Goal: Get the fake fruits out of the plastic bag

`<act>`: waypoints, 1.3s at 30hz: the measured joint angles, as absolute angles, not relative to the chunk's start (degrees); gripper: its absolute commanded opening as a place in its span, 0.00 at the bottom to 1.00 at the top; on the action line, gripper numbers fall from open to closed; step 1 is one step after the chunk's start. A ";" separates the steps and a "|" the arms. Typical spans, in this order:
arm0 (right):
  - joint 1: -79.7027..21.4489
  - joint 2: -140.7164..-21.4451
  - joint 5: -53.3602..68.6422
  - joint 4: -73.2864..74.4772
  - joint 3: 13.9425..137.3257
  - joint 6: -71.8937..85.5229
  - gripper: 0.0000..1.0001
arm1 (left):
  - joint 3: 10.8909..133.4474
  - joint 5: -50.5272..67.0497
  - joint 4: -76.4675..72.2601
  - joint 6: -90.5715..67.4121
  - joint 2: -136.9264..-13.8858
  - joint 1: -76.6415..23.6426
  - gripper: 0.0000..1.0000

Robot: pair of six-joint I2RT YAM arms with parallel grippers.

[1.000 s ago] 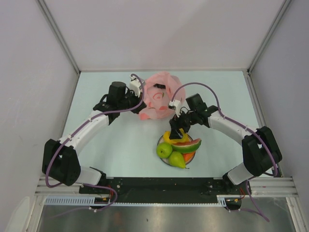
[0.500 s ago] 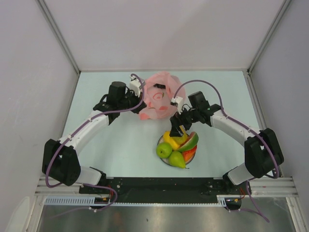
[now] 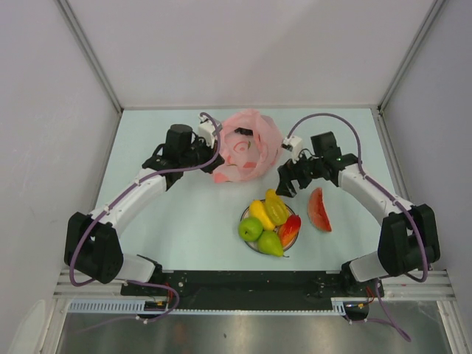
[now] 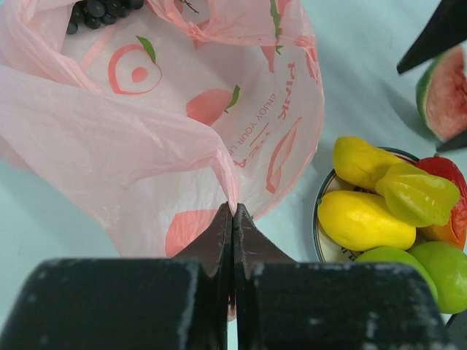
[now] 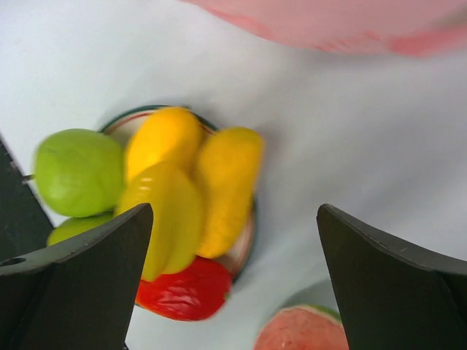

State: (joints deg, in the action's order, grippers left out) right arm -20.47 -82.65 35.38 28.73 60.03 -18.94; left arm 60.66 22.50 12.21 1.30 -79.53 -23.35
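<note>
From above, the right fingers [image 3: 286, 183] have drawn back from the plate [image 3: 245, 216] toward the plastic bag [image 3: 247, 147]. A second ago they were down over the heaped fruit with the watermelon slice [image 3: 318, 210] on top of the pile. Now that slice lies alone on the counter [image 3: 169, 214], just right of the plate. It is out of the bag, so it looks done, even off the plate.

The left wrist camera shows the left fingers [image 4: 219, 240] pinched together on a fold of the bag's pink film, holding it. Deep in the bag, at the far end, sits the dark grape bunch [image 4: 98, 10], which I'd say is the one fruit left to fetch.

The right wrist camera shows the right fingers spread wide with nothing between them, above the yellow mango [image 5: 162, 138], the green apple [image 5: 76, 171] and the edge of the slice. The bag's rim is just ahead, so reaching in for the grapes seems the next job.
</note>
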 measured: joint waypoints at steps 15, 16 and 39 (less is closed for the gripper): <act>-9.78 -84.71 15.35 36.03 56.93 -13.26 0.88 | 60.55 22.57 12.12 1.30 -79.53 -23.35 0.00; -9.47 -84.71 14.57 36.16 56.69 -13.19 0.88 | 60.55 22.61 12.12 1.30 -79.53 -23.35 0.00; -12.03 -77.58 8.05 36.51 50.30 -25.15 0.00 | 59.99 22.72 12.19 1.37 -79.50 -23.35 0.00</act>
State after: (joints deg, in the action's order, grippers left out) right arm -12.03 -77.58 8.05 36.51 50.30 -25.15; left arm 59.99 22.72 12.19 1.37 -79.50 -23.35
